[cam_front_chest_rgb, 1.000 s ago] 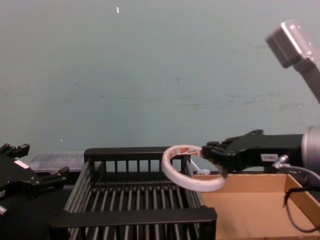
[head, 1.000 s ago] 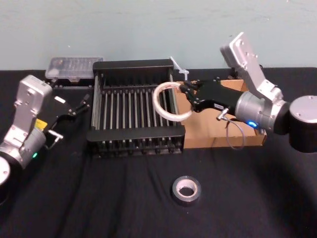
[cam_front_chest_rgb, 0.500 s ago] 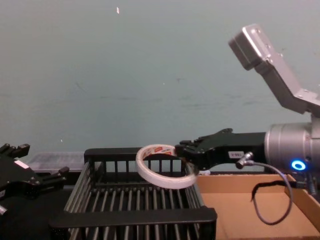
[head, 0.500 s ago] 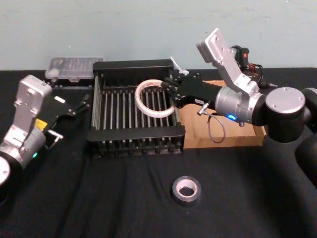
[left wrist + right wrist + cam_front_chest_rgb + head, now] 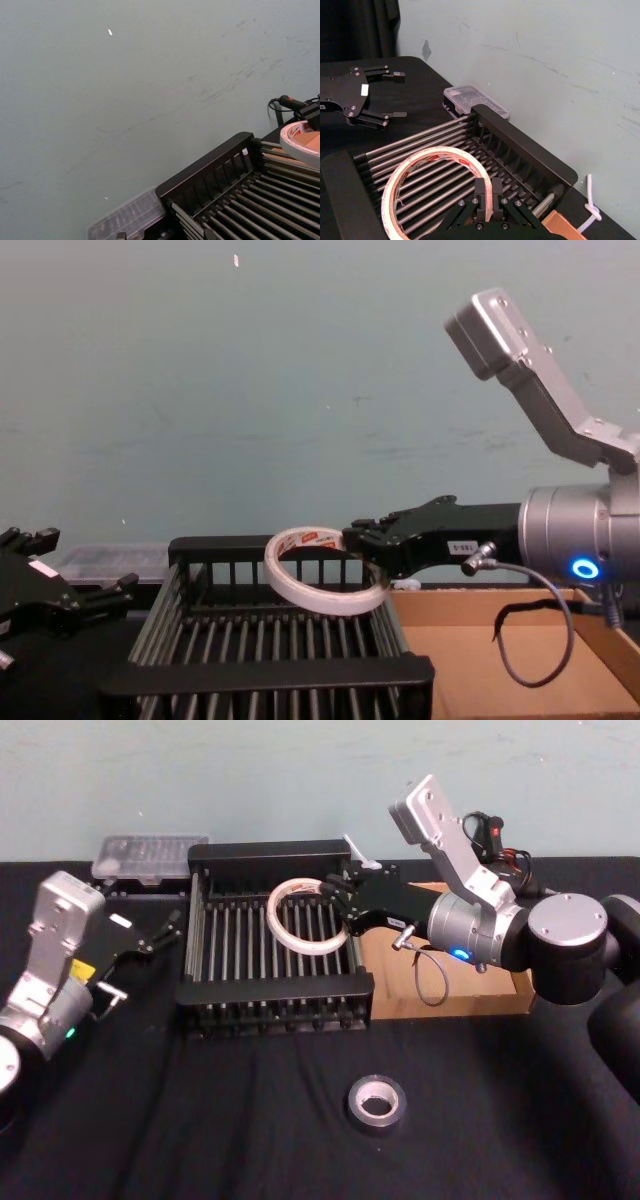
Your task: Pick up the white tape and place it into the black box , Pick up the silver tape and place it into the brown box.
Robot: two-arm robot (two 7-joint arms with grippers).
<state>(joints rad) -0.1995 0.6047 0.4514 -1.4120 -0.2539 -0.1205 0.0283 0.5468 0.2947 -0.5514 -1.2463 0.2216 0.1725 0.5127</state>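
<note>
My right gripper (image 5: 340, 910) is shut on the white tape (image 5: 280, 942), pinching the ring's right edge. The roll hangs tilted over the right half of the black box (image 5: 270, 991), about level with its back rim in the chest view. The red-marked tape (image 5: 435, 154) sits above the box's bars (image 5: 430, 135) in the right wrist view, clamped by the gripper (image 5: 488, 191). The silver tape (image 5: 353, 1106) lies flat on the black cloth nearer me, free of both grippers. The brown box (image 5: 450, 1002) stands right of the black box, under my right arm. My left gripper (image 5: 160, 932) rests open left of the black box.
A clear plastic case (image 5: 150, 855) lies behind the black box's left corner. A white cord (image 5: 360, 852) sticks up at the black box's back right corner. A cable loop (image 5: 428, 985) dangles from my right wrist over the brown box. Black cloth covers the table up to a pale wall.
My right gripper carried the white tape leftward, from over the black box's right wall to above its bars. The left arm and the silver tape stayed put.
</note>
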